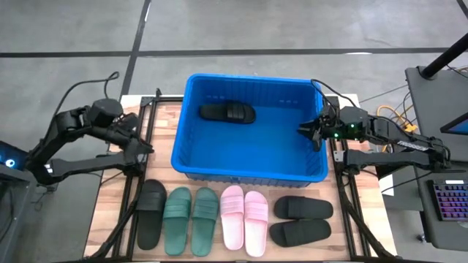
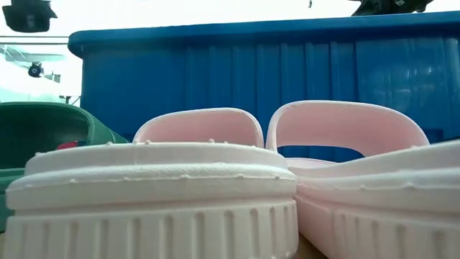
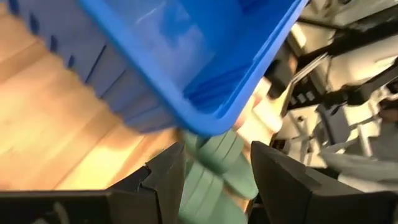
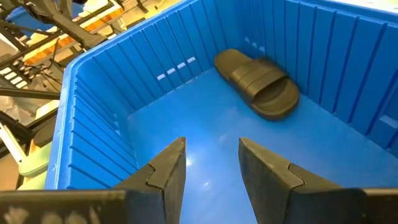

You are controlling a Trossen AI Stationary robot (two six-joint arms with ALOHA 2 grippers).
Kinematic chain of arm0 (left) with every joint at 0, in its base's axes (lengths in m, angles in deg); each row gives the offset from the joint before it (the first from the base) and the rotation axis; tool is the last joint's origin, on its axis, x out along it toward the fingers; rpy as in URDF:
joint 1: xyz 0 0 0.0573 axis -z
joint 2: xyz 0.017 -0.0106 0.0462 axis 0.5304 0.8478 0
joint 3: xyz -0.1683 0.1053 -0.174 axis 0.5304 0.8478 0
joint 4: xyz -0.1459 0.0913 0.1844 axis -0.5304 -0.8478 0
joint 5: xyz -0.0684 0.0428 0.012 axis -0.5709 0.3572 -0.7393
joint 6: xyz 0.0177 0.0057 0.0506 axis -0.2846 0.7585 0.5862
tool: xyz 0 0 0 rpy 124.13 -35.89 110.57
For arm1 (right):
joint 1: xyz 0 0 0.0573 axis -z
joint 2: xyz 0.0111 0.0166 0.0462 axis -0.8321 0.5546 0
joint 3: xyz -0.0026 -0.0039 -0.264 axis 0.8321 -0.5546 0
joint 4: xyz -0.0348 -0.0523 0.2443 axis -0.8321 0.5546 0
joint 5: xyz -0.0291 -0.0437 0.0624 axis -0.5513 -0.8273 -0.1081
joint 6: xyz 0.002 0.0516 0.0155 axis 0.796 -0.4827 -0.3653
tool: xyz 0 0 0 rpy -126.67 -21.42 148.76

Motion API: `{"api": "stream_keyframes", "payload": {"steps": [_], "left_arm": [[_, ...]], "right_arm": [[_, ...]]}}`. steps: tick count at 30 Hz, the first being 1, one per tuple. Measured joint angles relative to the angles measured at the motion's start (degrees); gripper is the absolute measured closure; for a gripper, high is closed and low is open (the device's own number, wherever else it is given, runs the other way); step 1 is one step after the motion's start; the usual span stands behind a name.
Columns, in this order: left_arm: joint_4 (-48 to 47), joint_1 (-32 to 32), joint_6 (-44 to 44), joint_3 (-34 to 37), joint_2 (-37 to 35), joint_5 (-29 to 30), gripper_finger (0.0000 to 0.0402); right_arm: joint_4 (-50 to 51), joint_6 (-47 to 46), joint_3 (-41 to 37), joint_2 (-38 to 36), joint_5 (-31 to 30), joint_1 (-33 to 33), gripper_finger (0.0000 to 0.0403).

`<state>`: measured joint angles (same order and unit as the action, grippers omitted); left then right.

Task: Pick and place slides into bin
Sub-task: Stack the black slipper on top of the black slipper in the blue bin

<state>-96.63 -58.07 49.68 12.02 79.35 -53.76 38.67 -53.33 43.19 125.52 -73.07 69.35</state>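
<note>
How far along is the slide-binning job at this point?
Early. Done: one black slide lies in the blue bin. In hand: nothing; the right end effector sits open over the bin's right rim, and the left end effector is open by its left wall. Left: seven slides on the table in front of the bin: a black single, the green pair, the pink pair and a black pair.

Legible text, labels, brands, numbers, signs: none that I can read in any of my views, neither on the bright blue ribbed plastic bin (image 1: pixel 248 169) nor on the rubber slides.
</note>
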Motion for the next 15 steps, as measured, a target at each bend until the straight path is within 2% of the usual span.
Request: {"api": "stream_keyframes", "payload": {"steps": [3,12,15], "left_arm": [[-5.8,0.0,2.6,0.0,0.6,-0.8,0.0235],[-10.6,0.0,8.7,0.6,2.4,0.5,0.0235],[-11.3,0.1,11.7,2.5,3.2,-3.7,0.0235]], "right_arm": [[0.3,0.0,0.0,0.0,0.0,0.0,0.0264],[1.2,0.0,0.0,0.0,0.0,0.0,0.0264],[1.2,0.0,0.0,0.0,0.0,0.0,0.0264]]}}
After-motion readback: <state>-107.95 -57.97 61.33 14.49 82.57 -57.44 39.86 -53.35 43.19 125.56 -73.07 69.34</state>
